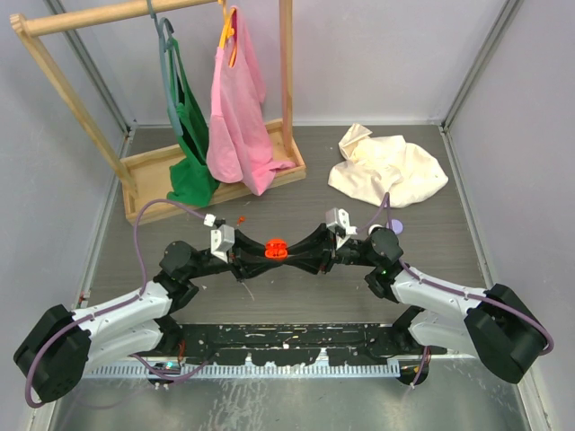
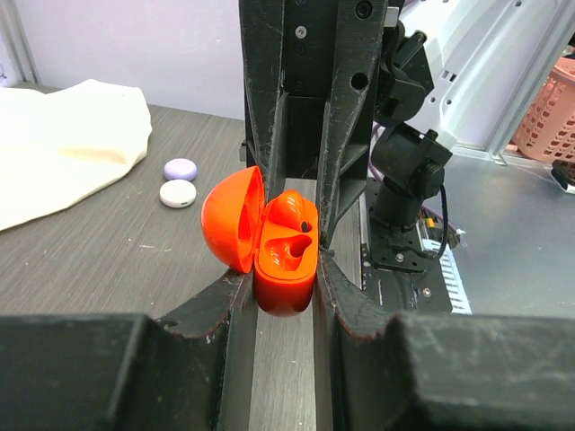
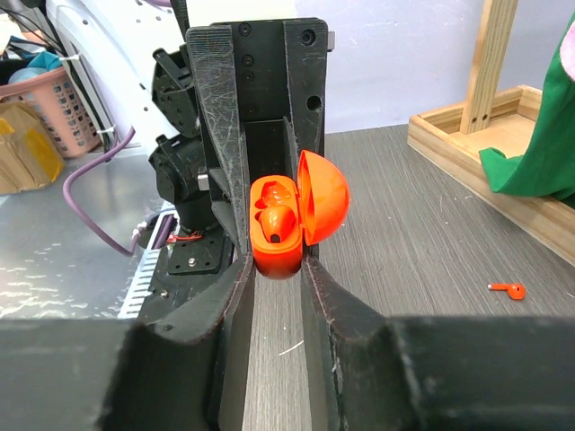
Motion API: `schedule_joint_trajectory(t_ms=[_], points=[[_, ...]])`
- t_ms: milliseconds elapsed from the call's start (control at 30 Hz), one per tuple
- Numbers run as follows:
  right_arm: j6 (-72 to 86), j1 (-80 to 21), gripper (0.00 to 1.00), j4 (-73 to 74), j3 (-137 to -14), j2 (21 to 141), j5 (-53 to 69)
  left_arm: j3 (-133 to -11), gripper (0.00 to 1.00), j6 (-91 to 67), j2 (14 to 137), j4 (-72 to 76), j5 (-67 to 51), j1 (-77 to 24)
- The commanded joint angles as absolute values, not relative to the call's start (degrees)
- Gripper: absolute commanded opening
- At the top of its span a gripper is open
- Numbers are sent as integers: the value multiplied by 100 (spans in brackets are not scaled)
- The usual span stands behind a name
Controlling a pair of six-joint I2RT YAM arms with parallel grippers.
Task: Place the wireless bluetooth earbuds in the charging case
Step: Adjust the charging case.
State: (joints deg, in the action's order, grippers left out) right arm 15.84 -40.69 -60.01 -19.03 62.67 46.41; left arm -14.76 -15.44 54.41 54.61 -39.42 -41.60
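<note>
Roughly, from the left: wooden rack at the back with a green garment and a pink garment. Just in front of its base, a loose earbud, red and tiny, lies on the table, apart from everything else. The left jaws are nearly closed, clamped on the base of the orange charging case. The case is held at mid-table between the two arms, upright, with its lid swung open. A seated earbud shows in the pocket on the right arm's side. The other pocket looks empty, though I'm not sure. The right jaws are also closed in on the case from the opposite side, fingers touching both its flanks, nothing else in them. Further right lie a cream cloth, a lilac disc and a white disc. Risks: two grips on one small, slick shell, so uneven squeeze or a small pull either way could twist it or pop it free. The lid could get knocked shut by a finger. Any tilt might spill the seated earbud. Whichever arm lets go to fetch the loose earbud leaves one grip carrying the case, so slip is likely. That earbud is tiny and flat on the table, easy to flick away or pinch badly.
</note>
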Motion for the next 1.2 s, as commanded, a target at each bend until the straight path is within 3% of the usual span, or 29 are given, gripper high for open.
schedule_joint_trajectory(t_ms=[0, 533, 633, 733, 933, 1167], points=[[1789, -4103, 30, -6533, -2101, 6352, 4666, -1667, 5, -1549, 5415, 5914, -4120, -4223], [2149, -4097, 38, -6805, -2118, 6433, 4584, -1650, 5, -1508, 5443, 5945, -3986, -4249], [2144, -4102, 31, -6800, -2126, 6481, 4587, -1680, 5, -1505, 5435, 5941, -4002, -4263], [2131, -4097, 19, -6778, -2123, 6502, 4594, -1674, 8, -1511, 5423, 5942, -3995, -4268], [1911, -4072, 2, -6435, -2101, 6306, 4566, -1577, 22, -1519, 5282, 5901, -3899, -4268], [1764, -3970, 1, -6079, -2089, 6006, 4578, -1463, 32, -1479, 5011, 5651, -3766, -4259]])
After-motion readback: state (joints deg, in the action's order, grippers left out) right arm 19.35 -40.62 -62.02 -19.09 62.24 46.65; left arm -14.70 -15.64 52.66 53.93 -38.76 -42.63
